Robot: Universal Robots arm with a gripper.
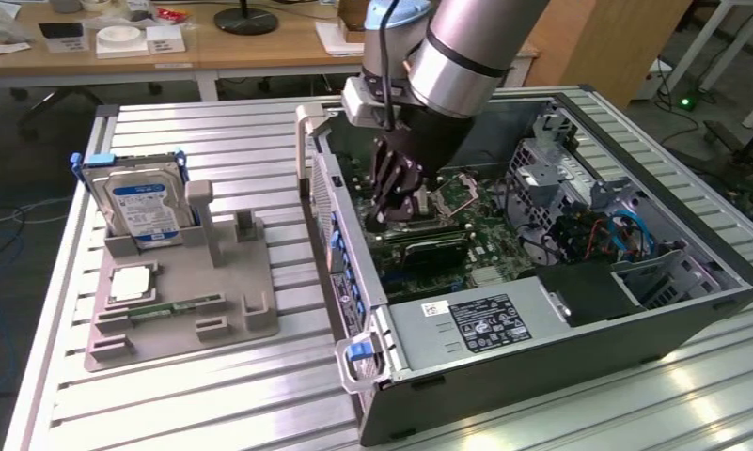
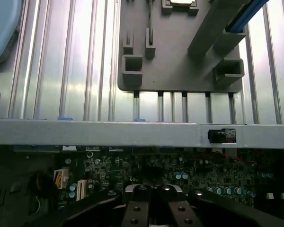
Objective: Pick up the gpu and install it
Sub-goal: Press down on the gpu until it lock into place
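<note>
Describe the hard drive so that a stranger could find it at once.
Find the grey holder tray at the exterior view's left of the open computer case. The hard drive stands upright at its far end, the only silver box with a blue label.

A ribbed metal table [image 1: 226,395] stands in front of wooden desks [image 1: 163,52] bearing papers, with a lamp base [image 1: 245,19] and dark floor [image 1: 12,141] behind.

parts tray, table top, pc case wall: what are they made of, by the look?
Parts tray: matte grey plastic, likely printed or moulded; uniform dull colour, blocky slots.
Table top: bare metal, probably aluminium; ribbed slats with bright glare.
PC case wall: pale sheet metal, satin finish; thin, straight folded edge.
</note>
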